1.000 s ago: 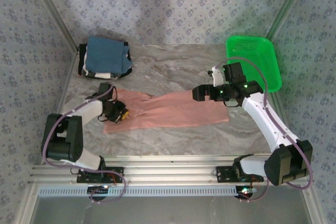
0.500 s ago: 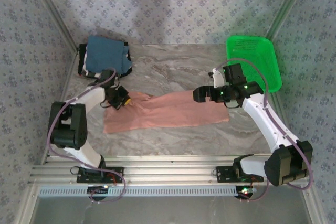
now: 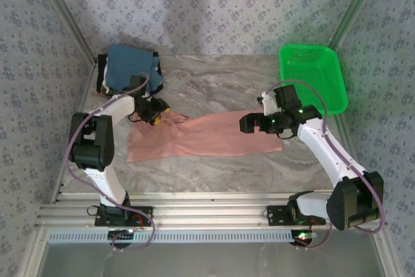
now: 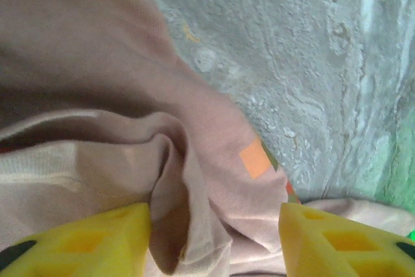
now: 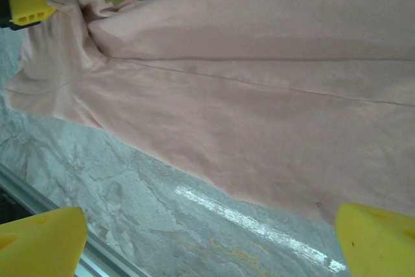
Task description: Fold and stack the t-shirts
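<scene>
Salmon-pink cloth is what you have in work: the pink t-shirt [image 3: 207,137] lies on the marble table [image 3: 214,82] as a long narrow strip. One end sits just on the near side of the stack of folded shirts [image 3: 131,68], and the rest runs well away from it. The left gripper [image 3: 155,108] hangs over the shirt corner nearest the stack. Its yellow fingers [image 4: 97,238] stand parted with a ruffle of cloth loose between them, probably not pinched, though the wrist view is too close to be sure. The right gripper [image 3: 248,123] hovers over the end farthest from the stack, spread wide and carrying nothing. You look to be between folds: lengthwise done, crosswise still to do. Next you'd need a hold on both corners of one short end, the ruffle flattened, and that end brought over toward the stack. An orange patch [image 4: 255,161] of print peeps out at the fold; no lettering or brand can be read.
</scene>
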Controlling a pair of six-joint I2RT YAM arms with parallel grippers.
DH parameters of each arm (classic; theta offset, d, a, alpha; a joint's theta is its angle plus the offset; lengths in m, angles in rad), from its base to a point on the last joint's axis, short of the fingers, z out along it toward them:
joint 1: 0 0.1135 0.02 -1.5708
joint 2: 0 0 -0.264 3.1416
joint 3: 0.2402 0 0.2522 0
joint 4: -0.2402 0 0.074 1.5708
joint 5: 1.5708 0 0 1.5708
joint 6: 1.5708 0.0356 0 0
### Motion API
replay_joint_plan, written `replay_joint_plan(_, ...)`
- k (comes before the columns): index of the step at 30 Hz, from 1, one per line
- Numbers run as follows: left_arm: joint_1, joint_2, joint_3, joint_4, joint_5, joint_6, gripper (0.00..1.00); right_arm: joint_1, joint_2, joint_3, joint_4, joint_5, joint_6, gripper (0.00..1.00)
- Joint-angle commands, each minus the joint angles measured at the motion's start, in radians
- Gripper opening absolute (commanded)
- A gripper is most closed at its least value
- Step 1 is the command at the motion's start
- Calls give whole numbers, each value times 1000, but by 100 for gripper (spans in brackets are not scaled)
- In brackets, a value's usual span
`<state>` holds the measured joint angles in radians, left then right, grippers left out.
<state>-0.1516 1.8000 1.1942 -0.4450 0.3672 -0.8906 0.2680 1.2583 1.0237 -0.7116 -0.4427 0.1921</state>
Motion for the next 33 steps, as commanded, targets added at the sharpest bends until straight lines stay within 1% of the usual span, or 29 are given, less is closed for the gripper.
replay_joint_plan(1,2,-127,5,12,-2,-13,63,-8,14,-13,-73,72,18,100)
replay_joint_plan(3,12,-194,-5,-7,-12,-19,67,-23,35,-10,-123,123,32,100)
replay_joint_plan(5,33,-270,-33,-47,-24,-19,71,-61,60,-13,-163,147,56,100)
replay_joint_plan(6,50,-314,-54,-76,-31,-14,74,-90,77,-18,-177,142,70,100)
replay_joint_plan(7,69,-362,-84,-106,-40,-5,81,-120,90,-26,-189,130,84,100)
replay_joint_plan(8,86,-401,-109,-136,-43,5,83,-141,98,-35,-192,118,94,100)
replay_joint_plan(10,123,-483,-169,-208,-48,36,85,-182,112,-59,-183,98,108,100)
replay_joint_plan(13,148,-587,-271,-293,-56,65,85,-195,125,-74,-148,88,115,100)
replay_joint_plan(15,152,-642,-339,-314,-66,67,86,-195,144,-71,-111,84,114,100)
replay_joint_plan(18,152,-702,-451,-298,-62,35,86,-193,187,-60,-70,63,124,100)
replay_joint_plan(22,152,-764,-567,-278,-92,-13,86,-188,245,-50,-88,95,126,100)
replay_joint_plan(24,152,-782,-606,-264,-96,-24,86,-193,256,-55,-78,117,118,100)
replay_joint_plan(27,152,-773,-639,-239,-90,-29,85,-200,275,-29,-52,116,95,100)
replay_joint_plan(29,152,-764,-637,-238,-105,-28,84,-184,290,7,-37,115,88,100)
replay_joint_plan(31,152,-753,-635,-191,-122,-40,82,-158,317,45,-28,116,77,99)
replay_joint_plan(33,152,-718,-614,-159,-124,-45,79,-133,366,83,-18,122,69,96)
